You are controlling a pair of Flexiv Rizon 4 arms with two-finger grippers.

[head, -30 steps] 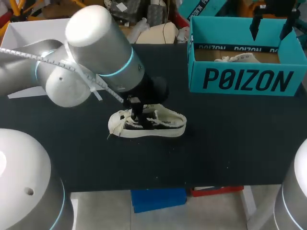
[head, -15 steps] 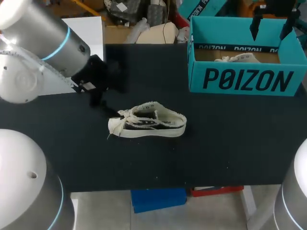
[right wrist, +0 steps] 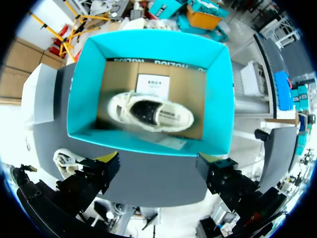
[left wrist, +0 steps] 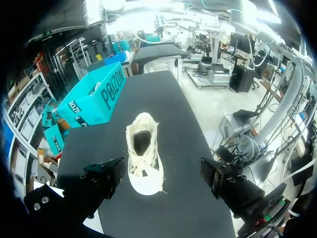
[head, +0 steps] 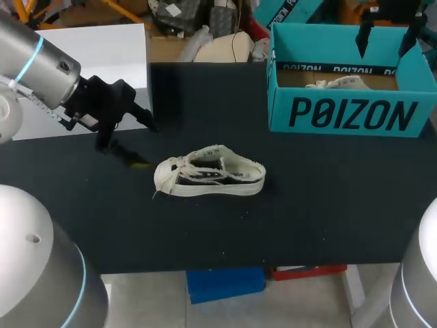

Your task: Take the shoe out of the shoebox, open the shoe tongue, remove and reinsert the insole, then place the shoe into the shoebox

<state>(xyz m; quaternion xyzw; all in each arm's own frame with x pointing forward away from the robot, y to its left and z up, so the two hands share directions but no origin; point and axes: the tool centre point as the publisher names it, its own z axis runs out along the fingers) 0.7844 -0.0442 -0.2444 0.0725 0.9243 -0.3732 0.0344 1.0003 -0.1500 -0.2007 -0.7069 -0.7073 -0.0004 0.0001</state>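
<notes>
my left gripper [head: 142, 145] stands spread and empty above the table, off to the left of the shoe [head: 208, 179], not touching; my right gripper [right wrist: 157, 159] hangs spread above the shoebox [right wrist: 218, 99].

Two apparently matching shoes [head: 208, 179] [right wrist: 151, 113], one shoebox [head: 351, 116].

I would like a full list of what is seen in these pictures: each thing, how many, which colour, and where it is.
table: one, black, under everything.
shoebox: one, teal, open, far right of the table.
shoe on the table: one, cream with a dark inside, near the middle, lying apart from both grippers.
shoe in the box: one, cream, on the shoebox floor.
white box: one, far left corner, partly behind the left arm.
left gripper: one, black, open, left of the shoe on the table.
right gripper: one, black, open, above the shoebox.
</notes>
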